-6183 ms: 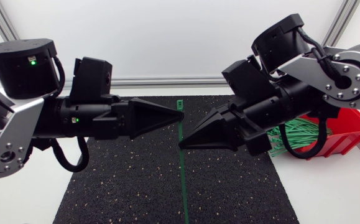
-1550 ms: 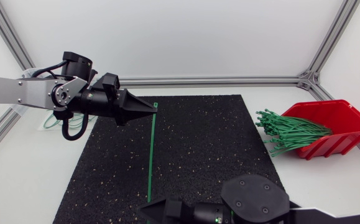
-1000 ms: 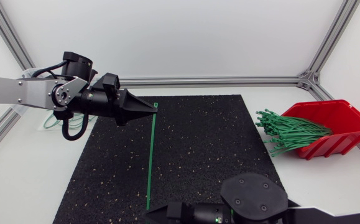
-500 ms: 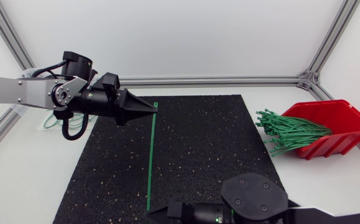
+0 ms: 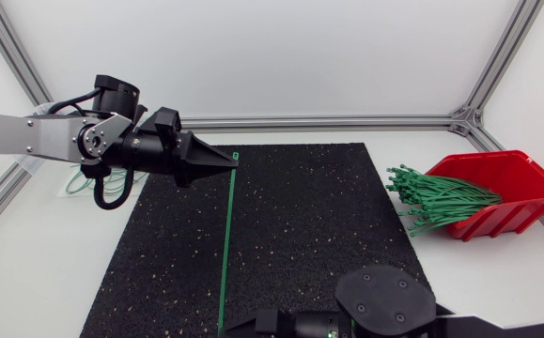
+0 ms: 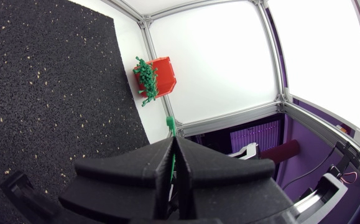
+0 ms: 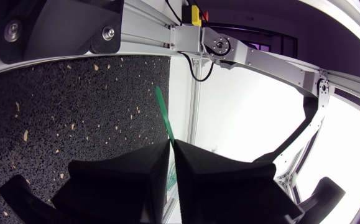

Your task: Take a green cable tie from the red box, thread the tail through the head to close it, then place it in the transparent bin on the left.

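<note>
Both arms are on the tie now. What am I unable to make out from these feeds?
Head view: the right gripper and the tail of the cable tie, cut off by the lower edge.
Head view: the transparent bin's walls, behind the left arm; only green loops show.
Left wrist view: the tie head is too small to show its slot.
Both wrist views: the gripped stretch is hidden between the fingers.
</note>
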Motion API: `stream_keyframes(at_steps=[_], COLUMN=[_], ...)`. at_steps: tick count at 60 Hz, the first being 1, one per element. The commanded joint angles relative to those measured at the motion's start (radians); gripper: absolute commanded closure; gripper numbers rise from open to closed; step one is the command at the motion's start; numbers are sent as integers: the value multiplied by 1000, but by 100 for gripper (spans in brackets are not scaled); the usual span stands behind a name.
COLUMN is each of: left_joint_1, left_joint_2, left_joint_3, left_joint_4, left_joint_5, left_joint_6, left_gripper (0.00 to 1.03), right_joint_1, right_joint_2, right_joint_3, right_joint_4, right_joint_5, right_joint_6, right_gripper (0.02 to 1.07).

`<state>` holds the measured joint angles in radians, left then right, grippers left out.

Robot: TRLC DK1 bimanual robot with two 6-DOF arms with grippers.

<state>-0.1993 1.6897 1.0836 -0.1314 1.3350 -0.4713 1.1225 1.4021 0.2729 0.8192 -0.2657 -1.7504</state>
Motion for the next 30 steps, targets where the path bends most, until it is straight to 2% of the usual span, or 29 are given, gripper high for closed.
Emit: stream_keyframes(at_steps=[1, 13, 30], left_joint_1=[-11, -11, -9], left_joint_2=[13, 11, 8], left_joint_3=[18, 16, 12], left_joint_4=[-7, -7, -8], left_joint_5=[18, 18, 18], left_joint_6=[-1, 0, 3], left_gripper=[100, 100, 100], right_joint_1=[-9, -55, -95], right_joint_2=[35, 54, 24], right_joint_3=[-1, 26, 45], right_joint_4=[43, 69, 57], right_joint_5=[-6, -21, -32], right_joint_6=[9, 17, 160], right_gripper=[101, 101, 101])
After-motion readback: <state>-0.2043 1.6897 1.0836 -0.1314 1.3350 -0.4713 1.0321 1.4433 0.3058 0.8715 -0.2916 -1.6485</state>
